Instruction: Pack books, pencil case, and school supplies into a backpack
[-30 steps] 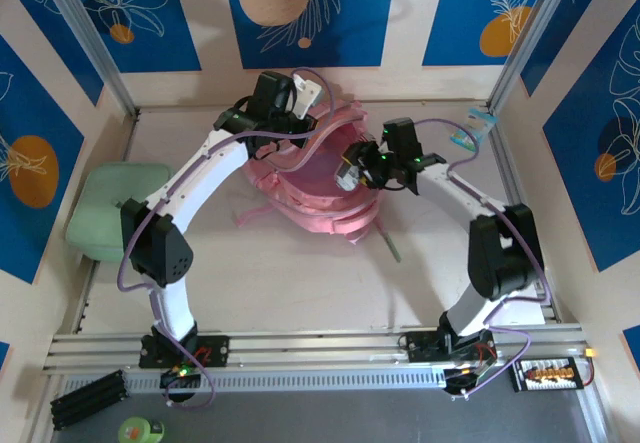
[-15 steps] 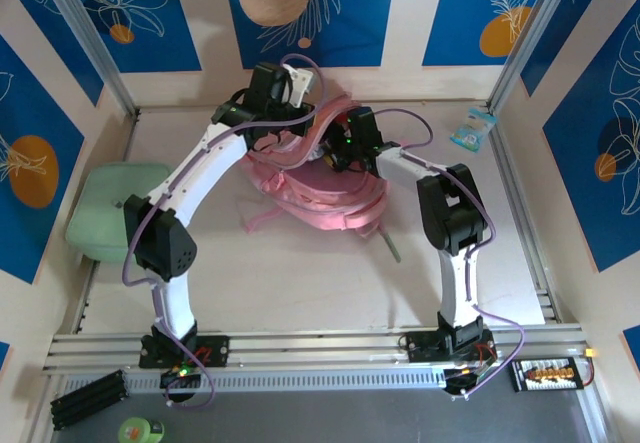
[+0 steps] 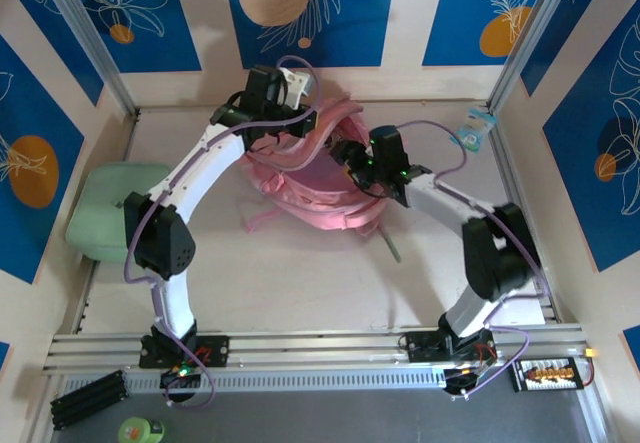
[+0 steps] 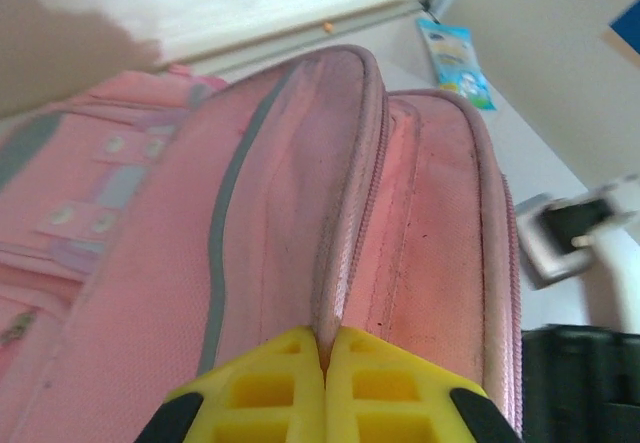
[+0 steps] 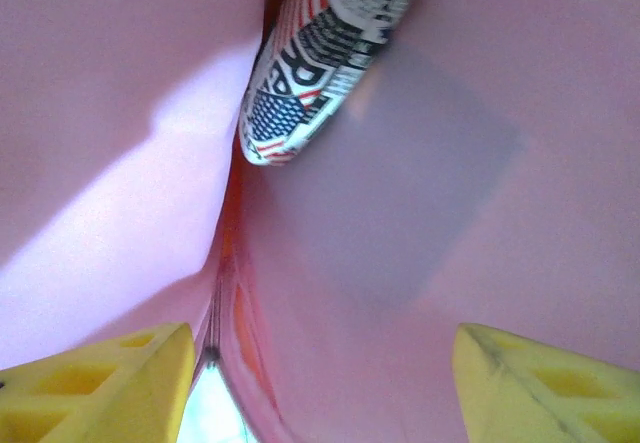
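Okay, left gripper [image 4: 323, 348] is pinched fully closed on the top rim of the pink backpack [image 4: 270, 193], the fabric fold running straight into its yellow tips; the backpack sits mid-table toward the far wall. Right gripper [image 5: 320, 348] is inside the backpack's mouth, jaws spread wide and holding nothing, with the striped pencil case [image 5: 322, 53] loose against the pink lining just ahead. Green pen [image 3: 393, 248] lies on the table just beside the backpack's near right edge, mint-green case [image 3: 113, 210] well apart at left.
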